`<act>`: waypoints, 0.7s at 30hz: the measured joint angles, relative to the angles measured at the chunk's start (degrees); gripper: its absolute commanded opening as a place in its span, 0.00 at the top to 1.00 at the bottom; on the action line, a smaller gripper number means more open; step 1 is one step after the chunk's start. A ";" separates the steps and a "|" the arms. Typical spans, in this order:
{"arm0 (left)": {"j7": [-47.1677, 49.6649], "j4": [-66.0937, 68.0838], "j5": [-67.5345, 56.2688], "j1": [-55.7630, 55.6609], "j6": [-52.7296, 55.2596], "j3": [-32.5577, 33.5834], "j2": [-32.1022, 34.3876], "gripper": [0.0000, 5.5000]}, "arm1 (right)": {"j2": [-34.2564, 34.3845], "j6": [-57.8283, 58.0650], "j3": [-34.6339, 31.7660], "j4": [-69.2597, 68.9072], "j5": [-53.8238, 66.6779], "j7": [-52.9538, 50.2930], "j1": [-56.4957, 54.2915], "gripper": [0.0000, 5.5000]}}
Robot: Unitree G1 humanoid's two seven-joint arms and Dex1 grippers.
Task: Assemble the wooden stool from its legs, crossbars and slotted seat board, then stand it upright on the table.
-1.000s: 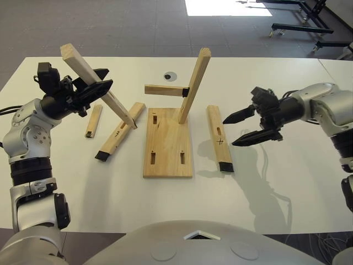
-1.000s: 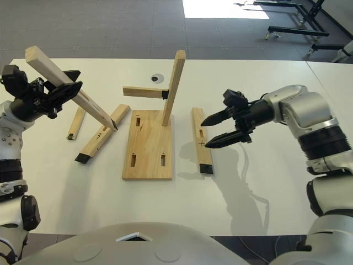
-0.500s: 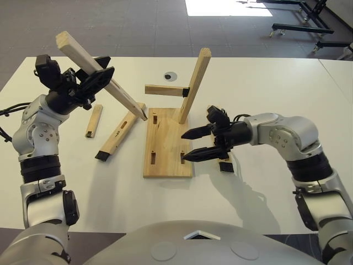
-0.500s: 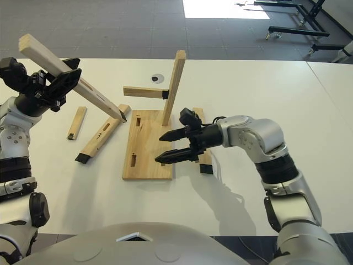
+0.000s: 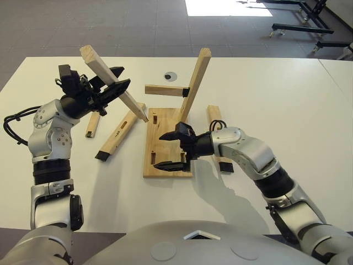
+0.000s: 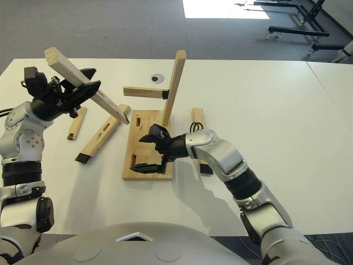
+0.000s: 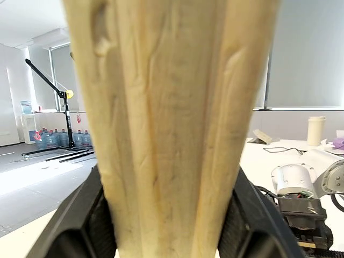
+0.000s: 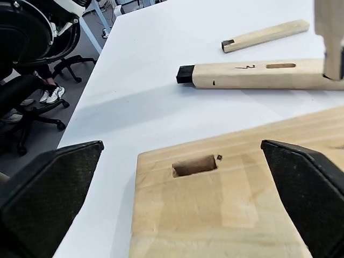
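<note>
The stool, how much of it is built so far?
Early stage. Done: one leg stands in the seat board, a crossbar plugged into its side. In hand: the left gripper holds a second leg in the air beside the board; the right gripper hovers open over the board's near end. Left: two loose legs and a short crossbar lie on the table, and nothing stands upright as a stool yet.
</note>
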 measured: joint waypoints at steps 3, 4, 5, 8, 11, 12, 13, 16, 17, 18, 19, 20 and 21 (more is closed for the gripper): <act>0.50 -0.63 -0.27 0.03 0.19 -0.02 -0.24 0.63 | 2.52 -2.21 1.79 3.65 -3.28 -1.64 -0.94 0.02; 0.69 -0.76 -0.80 0.05 0.45 0.05 -0.35 0.63 | 3.55 -2.70 2.18 5.11 -4.39 -1.96 -1.27 0.02; 1.06 -0.98 -1.32 0.08 0.77 0.09 -0.44 0.63 | 4.48 -3.41 2.74 6.77 -5.51 -2.41 -1.69 0.02; 1.88 -2.41 -1.63 0.13 1.02 0.06 -0.76 0.63 | 5.30 -5.76 4.29 10.95 -9.35 -2.95 -2.88 0.02; 2.63 -3.54 -1.89 0.16 1.49 0.03 -0.79 0.63 | 4.38 -8.31 4.35 12.93 -11.36 -1.75 -3.52 0.02; 2.84 -4.24 -1.96 0.18 1.70 -0.02 -0.80 0.63 | 3.97 -9.07 4.34 13.22 -11.79 -1.32 -3.58 0.02; 2.89 -5.21 -2.11 0.39 1.88 -0.10 -0.80 0.63 | 3.13 -9.91 4.32 13.42 -12.16 -0.79 -3.54 0.02; 3.11 -7.46 -2.67 2.37 2.51 -0.41 -1.02 0.63 | -0.68 -12.34 3.96 12.99 -13.25 1.68 -3.24 0.02; 3.48 -7.81 -2.95 2.76 2.67 -0.41 -1.15 0.63 | -1.75 -13.06 3.77 12.87 -13.26 2.67 -2.99 0.02; 3.69 -8.16 -3.10 3.04 2.72 -0.41 -1.30 0.63 | -2.43 -13.60 3.73 12.75 -13.28 3.08 -2.79 0.02; 4.02 -8.77 -3.23 3.48 2.72 -0.42 -1.47 0.63 | -2.84 -14.07 3.78 12.54 -13.50 3.47 -2.72 0.02; 4.32 -9.11 -3.32 4.16 2.72 -0.42 -1.53 0.63 | -3.18 -14.71 3.92 12.09 -13.81 3.51 -2.48 0.02; 4.62 -9.28 -3.32 4.66 2.72 -0.44 -1.62 0.63 | -3.53 -15.37 4.07 11.58 -14.23 3.49 -2.26 0.02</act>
